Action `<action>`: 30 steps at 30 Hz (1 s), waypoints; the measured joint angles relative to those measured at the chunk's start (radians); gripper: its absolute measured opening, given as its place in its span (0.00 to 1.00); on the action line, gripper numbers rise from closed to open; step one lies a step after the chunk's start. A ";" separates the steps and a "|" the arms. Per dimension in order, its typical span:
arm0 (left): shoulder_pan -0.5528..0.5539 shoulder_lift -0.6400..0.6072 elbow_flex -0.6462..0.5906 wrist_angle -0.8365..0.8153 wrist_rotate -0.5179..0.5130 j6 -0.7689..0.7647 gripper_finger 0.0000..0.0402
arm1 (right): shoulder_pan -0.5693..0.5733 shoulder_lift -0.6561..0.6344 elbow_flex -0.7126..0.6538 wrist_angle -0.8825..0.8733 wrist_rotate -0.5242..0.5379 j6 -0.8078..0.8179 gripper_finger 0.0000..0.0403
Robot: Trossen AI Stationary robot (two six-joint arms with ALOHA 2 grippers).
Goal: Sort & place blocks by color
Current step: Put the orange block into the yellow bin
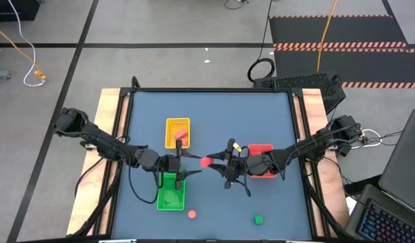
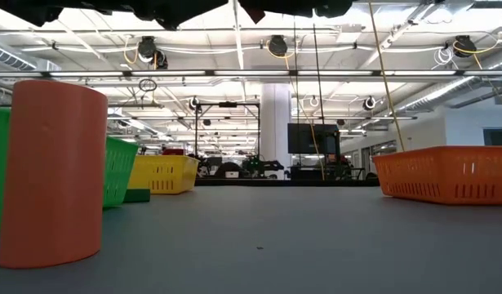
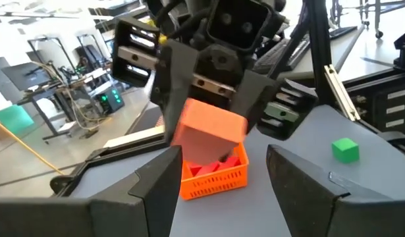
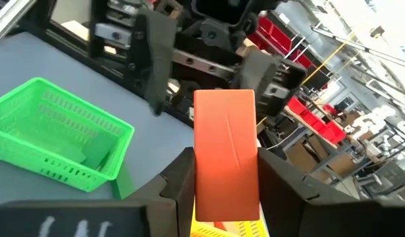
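Observation:
A salmon-pink rectangular block [image 1: 206,161] hangs in mid-air over the table's middle, between my two grippers. My right gripper [image 1: 218,160] is shut on it. My left gripper [image 1: 194,163] faces it from the table's left, open, with a finger on either side of the block's free end [image 4: 223,105]; no touch shows. A round salmon block [image 1: 192,214] and a green cube [image 1: 259,219] stand on the table near its near edge. The yellow tray [image 1: 178,123] holds a salmon piece. The green tray [image 1: 171,196] and red tray [image 1: 264,148] hold pieces too. My right gripper pinches the salmon-pink block by its near end [image 4: 226,197] between its two fingers [image 4: 181,184], coming level from the table's right. The block lies along the fingers and sticks out beyond them toward the left gripper. It is lifted clear of the table.
The three trays ring the handover spot: yellow on the far side, green near-left, red on the right. In the low view the round salmon block [image 2: 55,171] stands close in front. Bare table lies at the far side and in the near-right corner.

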 joint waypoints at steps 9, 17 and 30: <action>-0.002 0.027 0.000 0.059 -0.062 0.043 0.56 | -0.007 0.000 0.000 -0.005 -0.004 0.029 0.29; 0.008 0.123 0.045 0.103 -0.082 0.062 0.67 | -0.024 0.000 0.000 -0.018 -0.035 0.063 0.29; 0.009 0.168 0.109 0.106 -0.070 0.108 0.67 | -0.029 0.000 -0.004 -0.052 -0.058 0.082 0.29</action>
